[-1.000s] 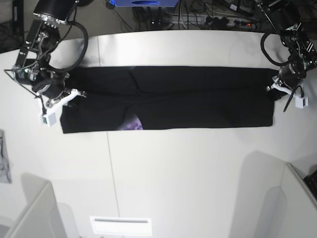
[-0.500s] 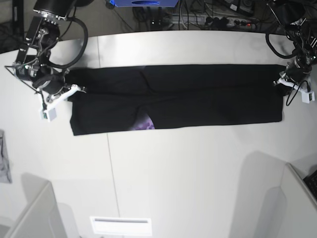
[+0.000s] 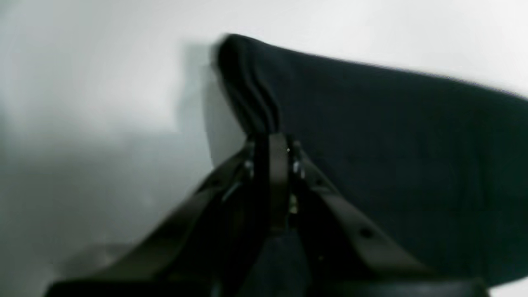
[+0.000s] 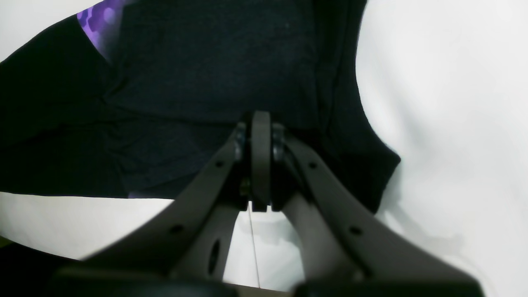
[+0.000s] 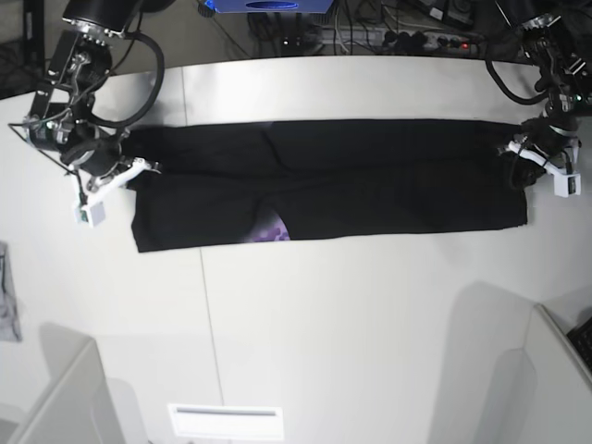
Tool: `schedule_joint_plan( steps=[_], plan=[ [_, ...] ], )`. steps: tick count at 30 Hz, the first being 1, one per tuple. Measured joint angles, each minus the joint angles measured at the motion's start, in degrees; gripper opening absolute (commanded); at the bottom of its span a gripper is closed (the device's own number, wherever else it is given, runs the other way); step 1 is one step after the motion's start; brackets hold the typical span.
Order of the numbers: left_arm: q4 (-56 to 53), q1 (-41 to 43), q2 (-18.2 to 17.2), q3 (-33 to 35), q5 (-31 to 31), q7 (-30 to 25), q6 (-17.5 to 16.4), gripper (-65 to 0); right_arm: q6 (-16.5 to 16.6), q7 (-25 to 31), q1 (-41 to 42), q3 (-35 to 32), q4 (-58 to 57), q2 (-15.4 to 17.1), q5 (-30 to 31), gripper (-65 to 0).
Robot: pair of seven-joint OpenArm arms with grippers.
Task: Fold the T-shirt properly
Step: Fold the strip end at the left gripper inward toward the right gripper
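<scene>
- Plainly, we find no brand, label or readable writing anywhere; the only marking is a patch of purple print showing at the near hem of the T-shirt, and in the right wrist view it reads as a pattern of small purple cells, not letters.
- We see the T-shirt lying on the white table as a long black band, folded lengthwise and stretched between the two arms, with a fold line running along its middle.
- We see the right gripper with its jaws pressed together on the black cloth at that end of the band; its fingers slope down to the pinch point, and fabric spreads away from it on both sides.
- We see the left gripper likewise closed tight, clamped on a bunched edge of the shirt; the cloth gathers into narrow ridges just above the pinch, and this view is blurred.
- In the base view we place the right gripper at the band's left end and the left gripper at its right end, each touching the cloth at the end's middle.
- We also note a small grey cloth piece at the table's far left edge, well apart from the shirt.
</scene>
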Motion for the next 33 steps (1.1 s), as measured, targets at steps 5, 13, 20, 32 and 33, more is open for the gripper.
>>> schedule_joint_plan(
  steps=[5,13,20,32,33],
  plan=[
    [9.7,0.6,5.3,0.3,9.6,0.1,-0.3,-65.0,0.0,0.0,0.0,0.0,0.0,-0.2,0.1,-65.0],
    [15.6,2.1,7.7,11.0,14.8,-0.1,-0.1,-65.0,0.0,0.0,0.2,-0.3,0.0,-0.1,0.0,-65.0],
    [15.6,2.4,10.2,15.5,15.2,0.1,0.0,-65.0,0.0,0.0,0.2,-0.1,0.0,-0.2,0.1,-65.0],
    [15.6,2.5,10.2,26.6,15.1,0.1,3.9,-65.0,0.0,0.0,0.2,-0.1,0.0,-0.2,0.1,-65.0],
    [15.6,2.5,10.1,27.6,15.2,0.1,4.1,-65.0,0.0,0.0,0.2,-0.1,0.0,-0.1,0.1,-65.0]
  ],
)
